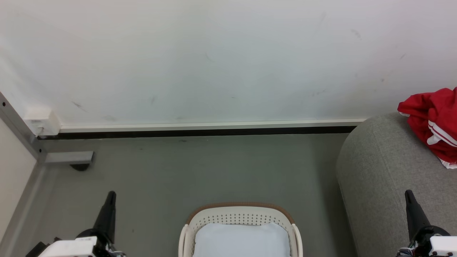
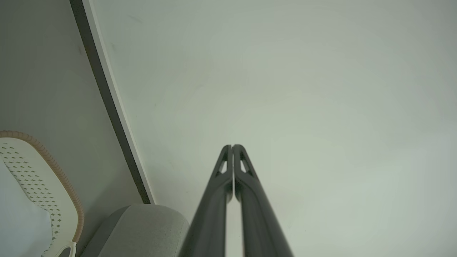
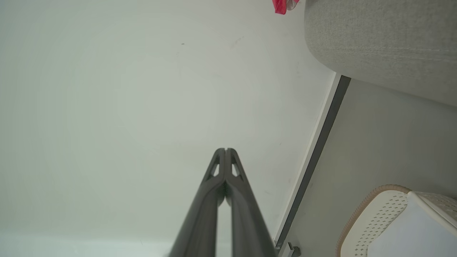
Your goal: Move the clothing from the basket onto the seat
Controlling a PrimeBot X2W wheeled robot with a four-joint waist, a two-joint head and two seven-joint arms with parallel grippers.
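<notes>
Pale, scuffed wall (image 1: 214, 53) meets a grey floor (image 1: 214, 167) along a white and black skirting board (image 1: 207, 128) in the head view, with a metal frame (image 1: 21, 132) at the far left. The basket (image 1: 239, 213) stands on the floor at the bottom centre, and a pale blue-white pad (image 1: 242, 239) lies inside it. The seat (image 1: 378, 171) bulges in from the right, just beside the basket. The clothing (image 1: 433, 121) is heaped on top of the seat at the right edge, red with white stripes, well apart from the basket. The left end effector (image 1: 110, 195) points up at the lower left over bare floor. The right end effector (image 1: 408, 194) points up at the lower right in front of the seat. Each shows as a single dark spike.

From the left wrist view, the left end effector (image 2: 232, 146) has its two fingers pressed together, gripping nothing, and it aims at the wall. The basket rim and a corner of the seat sit at the lower left.

From the right wrist view, the right end effector (image 3: 225, 150) is likewise fully closed and empty, facing the wall. The seat crosses the upper right with a scrap of the clothing beside it at the top edge. The basket and pad lie at the lower right.
</notes>
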